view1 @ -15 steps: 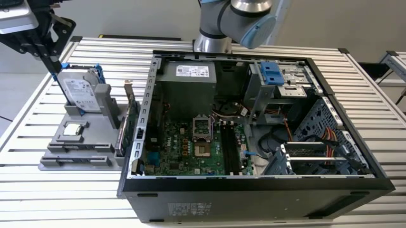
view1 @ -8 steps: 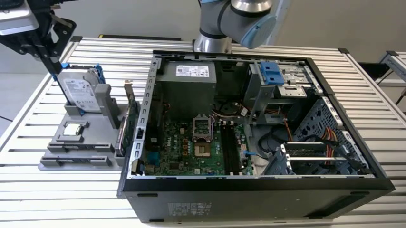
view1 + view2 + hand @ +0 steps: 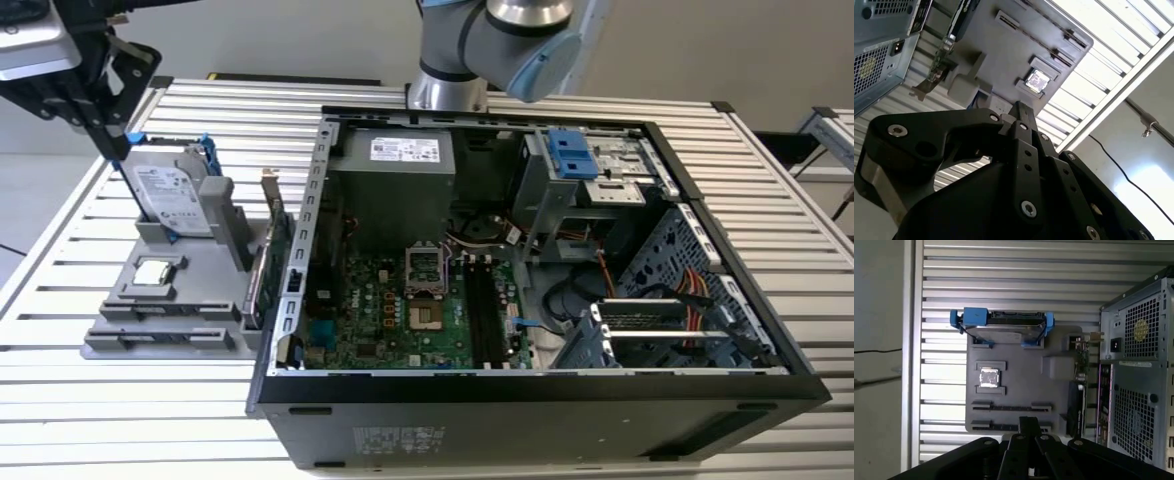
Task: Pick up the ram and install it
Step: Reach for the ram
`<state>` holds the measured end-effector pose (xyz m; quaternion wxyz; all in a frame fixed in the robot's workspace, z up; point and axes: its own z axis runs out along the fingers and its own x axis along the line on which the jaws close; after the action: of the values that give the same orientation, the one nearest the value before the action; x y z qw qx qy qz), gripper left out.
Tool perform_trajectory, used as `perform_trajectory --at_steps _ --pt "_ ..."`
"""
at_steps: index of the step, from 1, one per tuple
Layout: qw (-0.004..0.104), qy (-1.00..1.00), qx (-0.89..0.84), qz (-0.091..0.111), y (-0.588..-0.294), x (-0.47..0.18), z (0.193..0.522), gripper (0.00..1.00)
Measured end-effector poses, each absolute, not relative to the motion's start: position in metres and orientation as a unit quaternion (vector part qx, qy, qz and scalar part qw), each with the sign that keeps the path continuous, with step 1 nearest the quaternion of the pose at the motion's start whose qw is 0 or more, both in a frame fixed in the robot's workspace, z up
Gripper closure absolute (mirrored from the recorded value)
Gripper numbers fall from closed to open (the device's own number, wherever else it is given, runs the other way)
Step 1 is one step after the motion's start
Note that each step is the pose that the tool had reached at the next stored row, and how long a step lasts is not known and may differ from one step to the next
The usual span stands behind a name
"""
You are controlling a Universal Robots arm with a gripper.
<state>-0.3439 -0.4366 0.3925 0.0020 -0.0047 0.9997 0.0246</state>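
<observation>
My gripper (image 3: 115, 142) hangs at the exterior view's far left, above the back corner of a grey parts holder (image 3: 200, 335), fingers pressed together with nothing between them. In both wrist views the shut fingertips (image 3: 1029, 422) (image 3: 1021, 107) point down at the holder (image 3: 1019, 375). No ram stands in the holder's long slots, well below the gripper and apart from it. The black motherboard slots (image 3: 487, 315) lie inside the open computer case (image 3: 534, 395).
On the holder stand a hard drive in a blue frame (image 3: 174, 195) (image 3: 1001, 326), a small square silver chip (image 3: 156, 272) (image 3: 989, 378) and a green card with a metal bracket (image 3: 274, 250) next to the case wall. The arm's base (image 3: 447, 90) rises behind the case on a slatted metal table (image 3: 120, 420).
</observation>
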Motion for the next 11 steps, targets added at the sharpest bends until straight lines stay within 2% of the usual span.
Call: perform_trajectory --at_steps 11 --pt "0.002 1.000 -0.005 0.025 -0.448 -0.344 0.392 1.00"
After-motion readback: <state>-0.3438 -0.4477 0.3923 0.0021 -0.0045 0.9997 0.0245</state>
